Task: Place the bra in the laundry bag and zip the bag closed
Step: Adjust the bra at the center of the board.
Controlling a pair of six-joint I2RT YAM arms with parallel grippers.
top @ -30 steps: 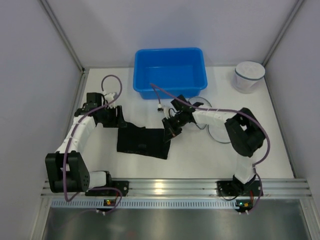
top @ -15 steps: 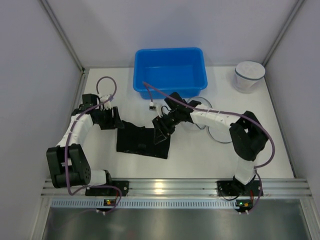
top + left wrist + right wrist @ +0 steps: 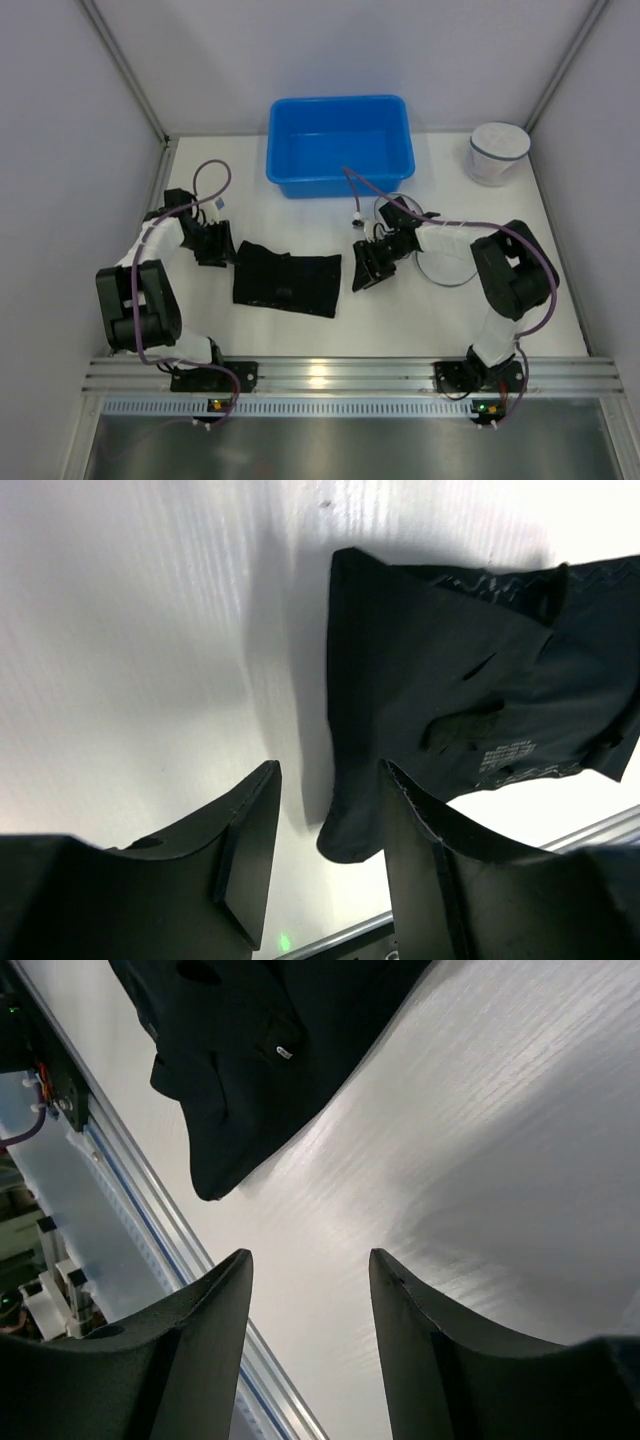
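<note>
- Lying flat on the table (image 3: 400, 310) between the arms, the black bra is gripped by neither claw;
- left gripper (image 3: 326, 775) is spread and empty at the bra's left edge; right gripper (image 3: 310, 1258) is likewise released, near its right edge;
- the bra shows separately (not inside the laundry bag); whether the bag is zipped shut, I cannot tell.
</note>
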